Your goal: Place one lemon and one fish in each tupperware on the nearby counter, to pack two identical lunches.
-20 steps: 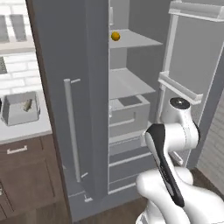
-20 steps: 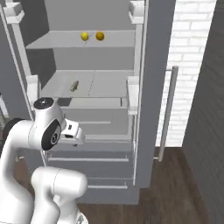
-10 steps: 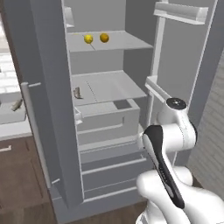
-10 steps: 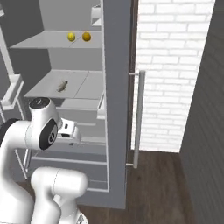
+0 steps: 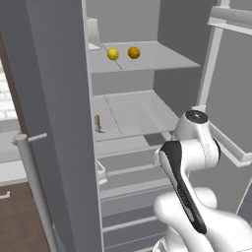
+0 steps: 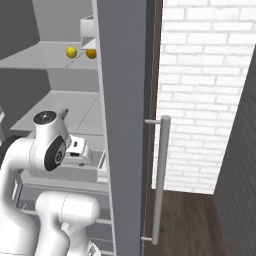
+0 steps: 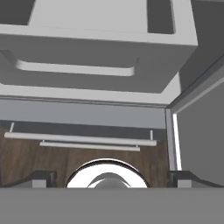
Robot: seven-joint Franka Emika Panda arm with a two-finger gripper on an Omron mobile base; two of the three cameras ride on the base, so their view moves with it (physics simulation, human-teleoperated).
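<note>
While the fridge [image 5: 142,113] stood wide open before the robot, its upper shelf [image 5: 162,58] carried both lemons side by side: the bright yellow lemon [image 5: 113,54] on the left and the orange-yellow lemon [image 5: 133,52] just beside it on the right, apart by a small gap. From the right base view the same pair showed near the door edge, the yellow one [image 6: 71,52] fully visible and the orange one [image 6: 91,53] partly cut off by the grey door panel [image 6: 125,125]. One shelf down, a slender fish [image 5: 97,123] lay near the left front of the middle shelf [image 5: 133,115], and in the right base view it [image 6: 63,112] peeked out just past the arm's shoulder joint. Below that shelf sat the grey drawers [image 5: 128,172], their contents not visible. Looking down along the hand, the gripper [image 7: 107,177] was spread wide with nothing between its tips, one dark fingertip [image 7: 41,177] at each side of the view, pointing at a grey drawer front [image 7: 87,52] with a recessed handle and at wood flooring [image 7: 35,157] beneath. A long bar handle [image 6: 159,180] ran down the door edge against the white brick wall [image 6: 200,90].
</note>
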